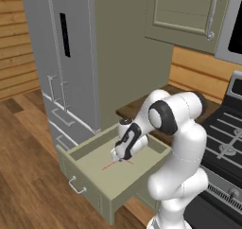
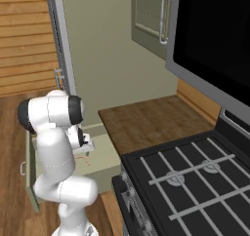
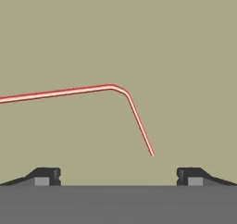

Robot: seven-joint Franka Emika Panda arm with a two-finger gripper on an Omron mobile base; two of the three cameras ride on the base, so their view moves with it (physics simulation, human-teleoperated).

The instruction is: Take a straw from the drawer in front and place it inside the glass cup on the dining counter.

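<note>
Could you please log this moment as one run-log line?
phase: reaching for straw | gripper: open, above straw | straw: lying bent on floor of drawer, ungrasped | drawer: pulled open

Pulled-out sage-green drawer [image 1: 90,169], open; thin red-pink bent straw [image 3: 69,92] lying flat on its floor.

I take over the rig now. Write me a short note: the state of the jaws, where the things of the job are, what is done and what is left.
Gripper: jaws wide open, holding nothing, hanging low over the drawer floor.
Thin red-pink bent straw: lies flat on the floor of the wide sage-green drawer, just ahead of the fingertips, not between them.
Done: drawer is pulled open, arm is down inside it.
Left: bring the jaws over the straw, close, lift, carry it to the glass cup on the dining counter and drop it in.
</note>
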